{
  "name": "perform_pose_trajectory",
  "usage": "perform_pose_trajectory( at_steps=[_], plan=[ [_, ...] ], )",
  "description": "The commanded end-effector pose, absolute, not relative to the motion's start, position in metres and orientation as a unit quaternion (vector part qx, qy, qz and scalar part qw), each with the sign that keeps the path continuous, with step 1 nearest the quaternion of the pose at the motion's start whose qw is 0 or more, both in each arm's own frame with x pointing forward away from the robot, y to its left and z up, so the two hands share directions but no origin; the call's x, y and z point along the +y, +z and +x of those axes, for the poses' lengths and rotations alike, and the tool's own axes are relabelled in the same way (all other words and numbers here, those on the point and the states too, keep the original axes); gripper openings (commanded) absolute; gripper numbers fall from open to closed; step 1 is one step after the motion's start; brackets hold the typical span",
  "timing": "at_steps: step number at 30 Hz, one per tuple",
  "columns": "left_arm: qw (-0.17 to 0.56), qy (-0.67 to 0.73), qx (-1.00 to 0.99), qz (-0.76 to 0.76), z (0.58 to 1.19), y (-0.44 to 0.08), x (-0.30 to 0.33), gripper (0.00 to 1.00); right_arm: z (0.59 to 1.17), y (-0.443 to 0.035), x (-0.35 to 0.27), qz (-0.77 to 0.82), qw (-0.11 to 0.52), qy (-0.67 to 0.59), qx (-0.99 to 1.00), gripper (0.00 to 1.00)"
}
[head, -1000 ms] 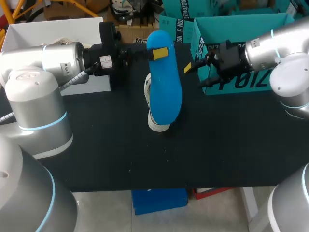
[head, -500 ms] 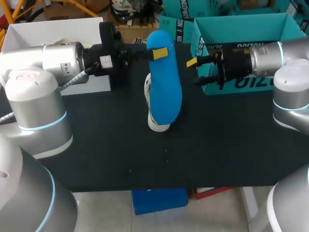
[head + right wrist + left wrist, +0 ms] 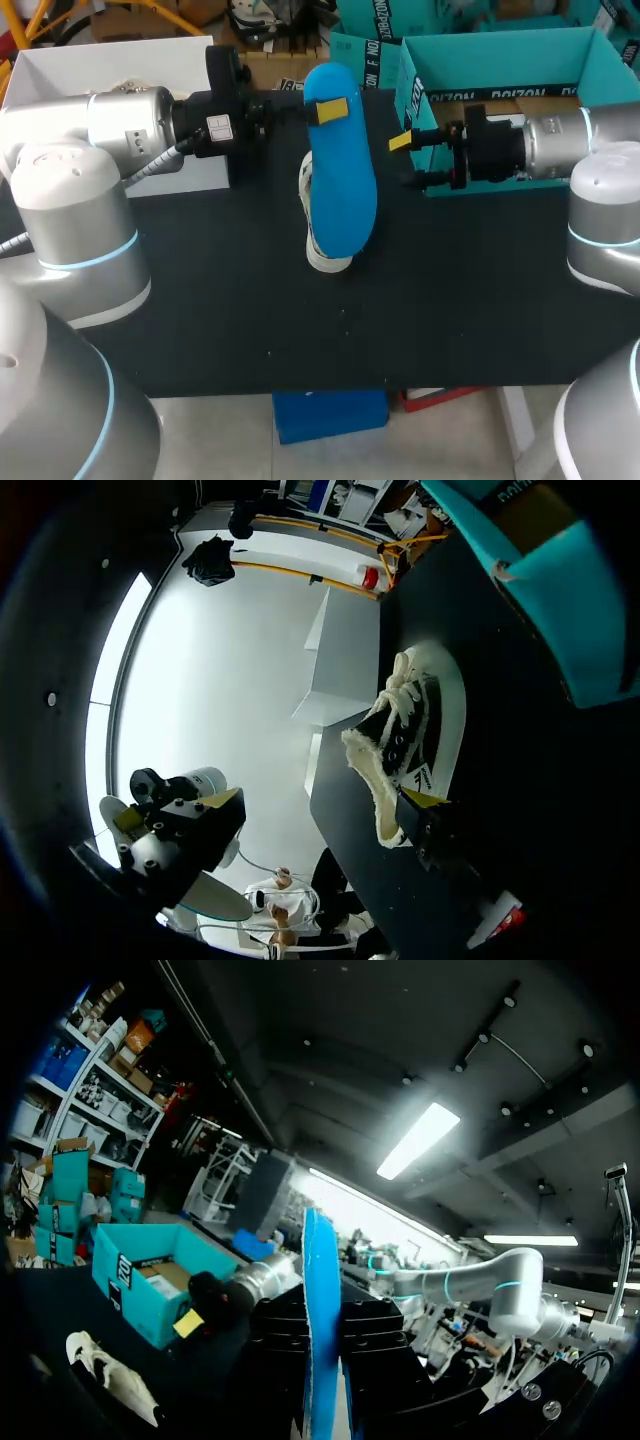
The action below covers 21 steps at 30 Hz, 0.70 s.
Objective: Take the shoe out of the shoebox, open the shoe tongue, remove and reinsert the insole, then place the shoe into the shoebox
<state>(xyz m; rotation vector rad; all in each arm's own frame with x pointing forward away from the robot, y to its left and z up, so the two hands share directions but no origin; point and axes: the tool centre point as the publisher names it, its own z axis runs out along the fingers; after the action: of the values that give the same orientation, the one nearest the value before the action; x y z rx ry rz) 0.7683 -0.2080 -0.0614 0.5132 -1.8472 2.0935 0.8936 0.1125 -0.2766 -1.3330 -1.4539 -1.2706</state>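
Our left gripper point(image 3: 331, 110) is clamped on the top end of the blue insole point(image 3: 342, 190), one yellow tip pressed flat against its face, and holds it upright above the shoe point(image 3: 318, 255), which lies on the black table point(image 3: 220, 300) with only its heel and laces peeping out from behind the insole. Neither has moved over the last second. What has changed is our right arm: a second ago it slanted in from two o'clock, and now it lies level, coming in from three o'clock. Our right gripper point(image 3: 408, 161) stands wide open and empty, just off the insole's edge at three o'clock, in front of the teal shoebox point(image 3: 500, 55) at the shoe's two o'clock. The right wrist view looks at the shoe's side. We judge the insole is out, and the right arm is lining up to steady the shoe for reinsertion.
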Motion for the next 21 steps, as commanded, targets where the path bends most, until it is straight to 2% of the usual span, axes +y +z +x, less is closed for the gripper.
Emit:
perform_pose_trajectory(
  at_steps=[1, 11, 13, 15, 21],
  plan=[
    [0.149, 0.728, -0.644, 0.181, 0.768, -0.061, -0.210, 0.00, 0.884, -0.280, 0.116, -0.526, 0.384, -0.507, -0.565, 1.00],
    [0.149, 0.728, -0.644, 0.181, 0.768, -0.061, -0.210, 0.00, 0.878, -0.280, 0.120, -0.517, 0.389, -0.514, -0.563, 1.00],
    [0.099, 0.746, -0.645, 0.135, 0.767, -0.055, -0.209, 0.00, 0.878, -0.280, 0.120, -0.517, 0.389, -0.514, -0.563, 1.00],
    [0.015, 0.748, -0.662, 0.049, 0.763, -0.046, -0.209, 0.00, 0.878, -0.280, 0.120, -0.517, 0.389, -0.514, -0.563, 1.00],
    [-0.136, 0.700, -0.684, -0.152, 0.742, -0.046, -0.213, 0.00, 0.878, -0.280, 0.120, -0.517, 0.389, -0.514, -0.563, 1.00]
  ],
)
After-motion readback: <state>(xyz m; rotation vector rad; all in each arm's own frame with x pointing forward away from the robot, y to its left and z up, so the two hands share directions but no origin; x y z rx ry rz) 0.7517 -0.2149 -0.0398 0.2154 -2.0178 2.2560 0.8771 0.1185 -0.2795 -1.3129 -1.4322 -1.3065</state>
